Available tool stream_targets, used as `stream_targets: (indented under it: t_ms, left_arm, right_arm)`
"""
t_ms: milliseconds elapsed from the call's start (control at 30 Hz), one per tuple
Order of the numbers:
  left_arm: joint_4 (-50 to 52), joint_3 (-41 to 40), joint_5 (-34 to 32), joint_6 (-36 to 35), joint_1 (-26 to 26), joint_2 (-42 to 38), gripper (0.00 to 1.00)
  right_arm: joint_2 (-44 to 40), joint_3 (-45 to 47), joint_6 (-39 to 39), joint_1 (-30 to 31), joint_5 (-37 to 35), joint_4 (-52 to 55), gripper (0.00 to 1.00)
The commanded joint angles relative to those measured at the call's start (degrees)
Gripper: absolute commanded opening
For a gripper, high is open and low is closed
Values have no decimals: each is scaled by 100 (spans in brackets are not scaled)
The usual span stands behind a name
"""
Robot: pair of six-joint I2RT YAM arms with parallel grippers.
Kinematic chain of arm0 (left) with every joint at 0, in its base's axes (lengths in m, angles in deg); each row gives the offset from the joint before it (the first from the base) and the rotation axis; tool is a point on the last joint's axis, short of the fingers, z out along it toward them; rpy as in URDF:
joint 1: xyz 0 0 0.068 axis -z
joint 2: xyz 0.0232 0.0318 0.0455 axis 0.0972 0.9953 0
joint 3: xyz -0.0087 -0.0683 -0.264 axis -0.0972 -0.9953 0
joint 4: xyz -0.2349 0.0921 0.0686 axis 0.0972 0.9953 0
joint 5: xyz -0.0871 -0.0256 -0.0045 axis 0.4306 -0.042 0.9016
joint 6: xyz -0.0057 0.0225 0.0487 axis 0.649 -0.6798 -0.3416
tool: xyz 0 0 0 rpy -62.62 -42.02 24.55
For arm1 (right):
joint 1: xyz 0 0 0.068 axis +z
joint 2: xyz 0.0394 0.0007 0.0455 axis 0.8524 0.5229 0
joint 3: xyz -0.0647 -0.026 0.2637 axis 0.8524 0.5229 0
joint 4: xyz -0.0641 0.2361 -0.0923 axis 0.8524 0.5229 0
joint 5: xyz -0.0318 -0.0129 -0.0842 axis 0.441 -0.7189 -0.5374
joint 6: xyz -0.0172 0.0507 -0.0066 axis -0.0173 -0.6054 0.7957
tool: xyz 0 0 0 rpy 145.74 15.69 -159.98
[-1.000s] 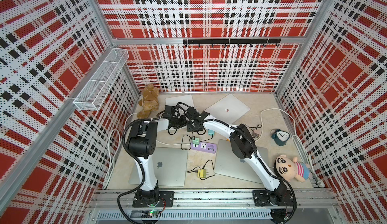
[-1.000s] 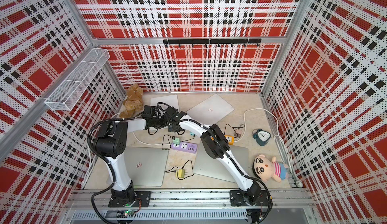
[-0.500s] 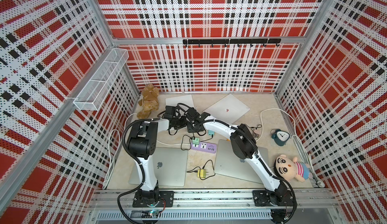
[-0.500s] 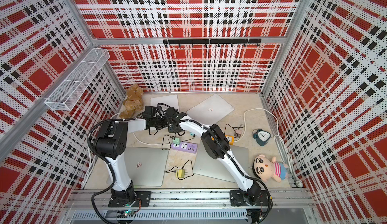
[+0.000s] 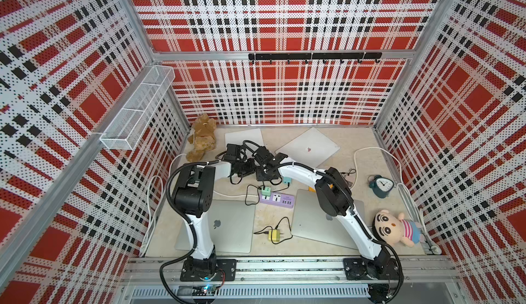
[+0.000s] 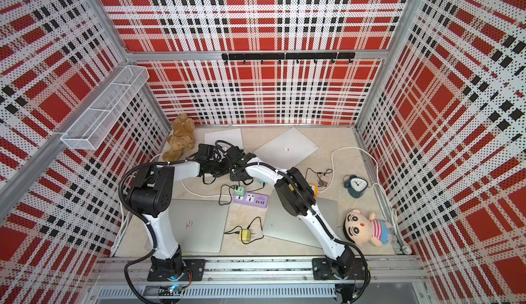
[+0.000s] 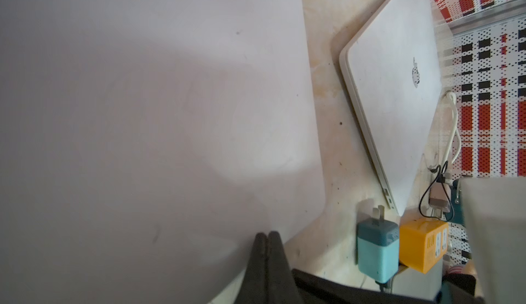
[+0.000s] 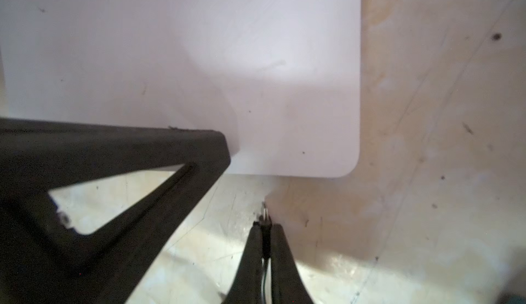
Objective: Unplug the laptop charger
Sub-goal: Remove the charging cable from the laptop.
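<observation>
- The thin black charger plug with a bare metal tip [image 8: 265, 215] sits pinched in the right claw [image 8: 264, 230]. The jaws are clenched on its barrel, and its thin cable trails back between them.
- The tip stands just off the edge of the flat white closed laptop [image 8: 199, 60], near a rounded corner. A strip of beige surface [image 8: 427, 146] shows between them, so the plug looks already out; the port itself is not visible.
- The left claw [image 7: 267, 235] is clenched on nothing, its tips meeting over the white lid. It seems to be pinning the laptop down.
- To do this step well, draw the plug straight back along its own axis, away from the laptop edge, with no twist. The barrel is thin, so a sideways tug could let it slip or bend the tip.
- The left claw should hold the lid down until the plug is well clear, so the laptop does not slide along.
- In both top views the white laptop [image 5: 242, 137] lies in the upper middle of the surface. The two claws meet at its lower edge as one dark tangle, and the plug cannot be made out there.
- Only the right wrist view shows the plug, the gap and one black finger [image 8: 210, 149] of the left claw beside it.
- Only the left wrist view shows the neighbours up close: a silver closed laptop with a small logo [image 7: 398, 103], a teal charger block [image 7: 377, 251] and a yellow cube adapter [image 7: 424, 241].
- Only the top views show the purple power strip [image 5: 277, 200], near the centre of the frame.
</observation>
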Motion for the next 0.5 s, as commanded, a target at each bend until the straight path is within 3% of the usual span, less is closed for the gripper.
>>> stream_targets:
  t_ms: [0,100,167,467]
  left_arm:
    - [863,-98,-411,-37,89,23,0]
    - [945,-64,-499,-38,110,-96,1]
    - [1013,-57,-585,-47,101,-203,7]
    - [1229,-196,-890,-14,75,-832,17]
  right_arm:
    - [-220,120,43,-30,-117,245,14]
    - [-394,237,50,-31,-150,195,21]
    - [-534,356,58,-31,-182,118,25]
    - [-1282,1111,47,-75,-249,-303,34]
